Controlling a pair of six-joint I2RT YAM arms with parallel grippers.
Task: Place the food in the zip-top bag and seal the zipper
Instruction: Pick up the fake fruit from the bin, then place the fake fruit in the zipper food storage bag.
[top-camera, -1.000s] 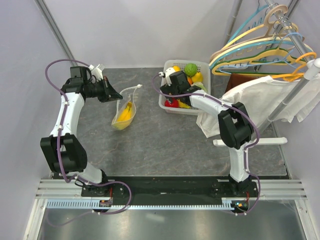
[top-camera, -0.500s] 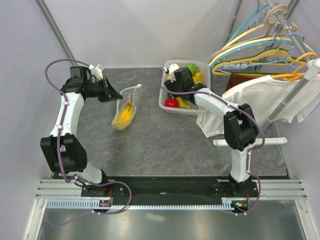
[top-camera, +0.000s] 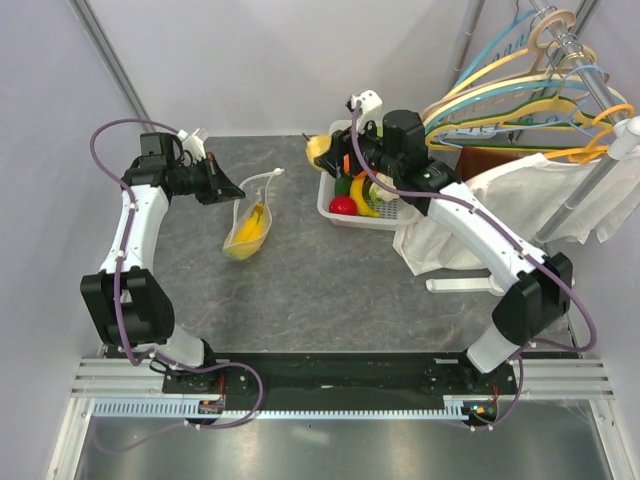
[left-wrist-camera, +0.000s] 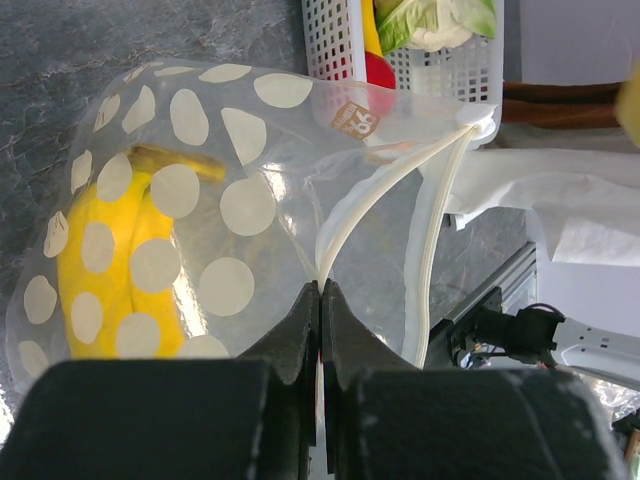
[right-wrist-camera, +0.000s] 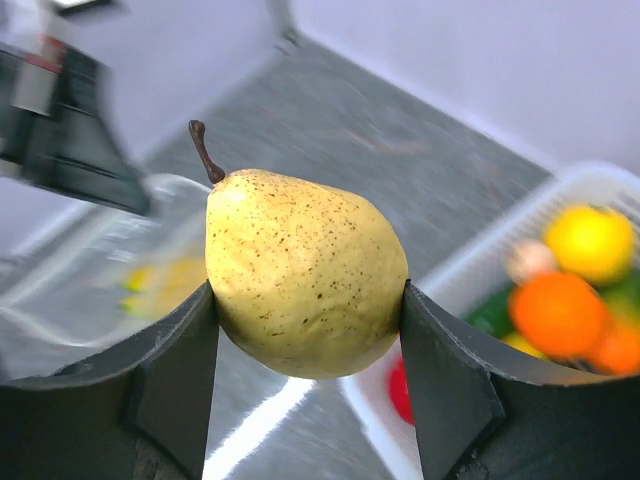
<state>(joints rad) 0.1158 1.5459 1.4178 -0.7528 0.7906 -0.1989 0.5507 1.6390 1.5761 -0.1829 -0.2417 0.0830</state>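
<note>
The clear dotted zip-top bag (top-camera: 250, 222) lies on the grey table with a yellow banana (top-camera: 252, 226) inside. My left gripper (top-camera: 224, 189) is shut on the bag's zipper strip (left-wrist-camera: 345, 225) and holds the mouth open; the white slider tab (left-wrist-camera: 474, 118) sits at the strip's far end. My right gripper (top-camera: 326, 152) is shut on a speckled yellow pear (right-wrist-camera: 300, 270), held in the air above the white basket's left rim, to the right of the bag. The bag shows blurred at the left of the right wrist view (right-wrist-camera: 110, 280). More toy food lies in the basket (top-camera: 345, 213).
A white cloth garment (top-camera: 520, 200) hangs on a rack with coloured hangers (top-camera: 520, 100) at the right. Red, orange, yellow and green pieces fill the basket (right-wrist-camera: 590, 185). A pale wall stands behind the table.
My right gripper rose out of the basket holding the pear and swung up toward the basket's back left corner. My left gripper and the bag stayed put.
</note>
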